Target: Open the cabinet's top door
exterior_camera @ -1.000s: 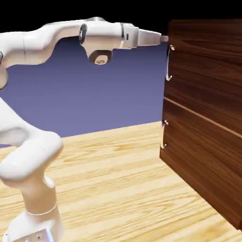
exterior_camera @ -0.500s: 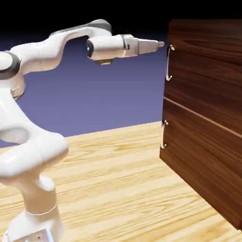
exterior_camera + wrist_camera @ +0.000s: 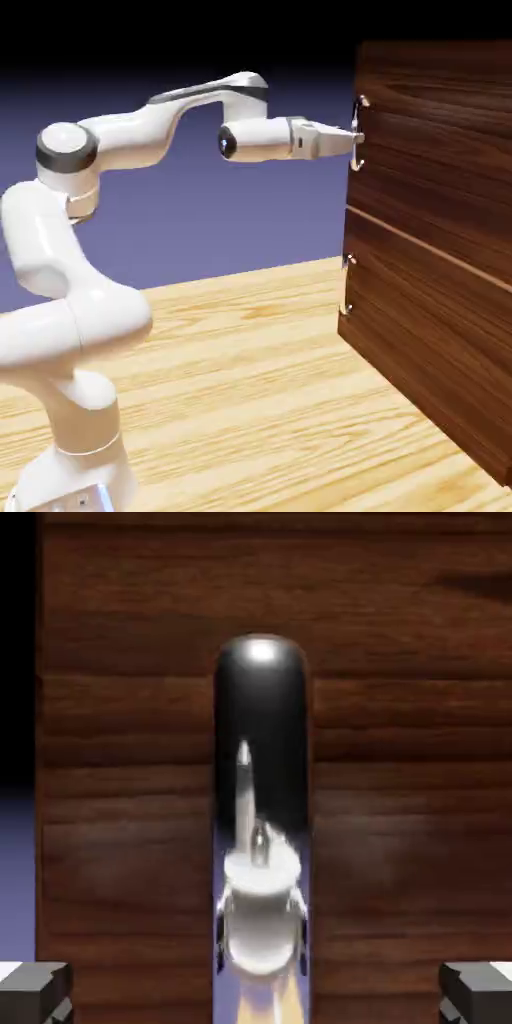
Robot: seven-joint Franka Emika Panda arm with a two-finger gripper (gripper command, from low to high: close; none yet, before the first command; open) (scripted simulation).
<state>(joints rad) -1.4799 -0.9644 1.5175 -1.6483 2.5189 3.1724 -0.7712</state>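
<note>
The arm has lowered the jaws [image 3: 357,139] from near the top of the long handle [image 3: 355,163] to partway down it, so they now stand wide open around the bar, one fingertip to each side, with nothing gripped. The top door [image 3: 440,150], the cabinet's upper front panel above the seam, looks shut as before. That shift seems to finish the lining-up; closing on the bar, then pulling, should come next.

- One white robot arm [image 3: 75,320], left
- One dark wooden cabinet [image 3: 450,75], right
- Two front panels [image 3: 430,170], one above the other
- Two silver handles [image 3: 357,164], one per panel
- Two grey fingertips [image 3: 35,994]
- One pale wooden tabletop [image 3: 250,400]
</note>
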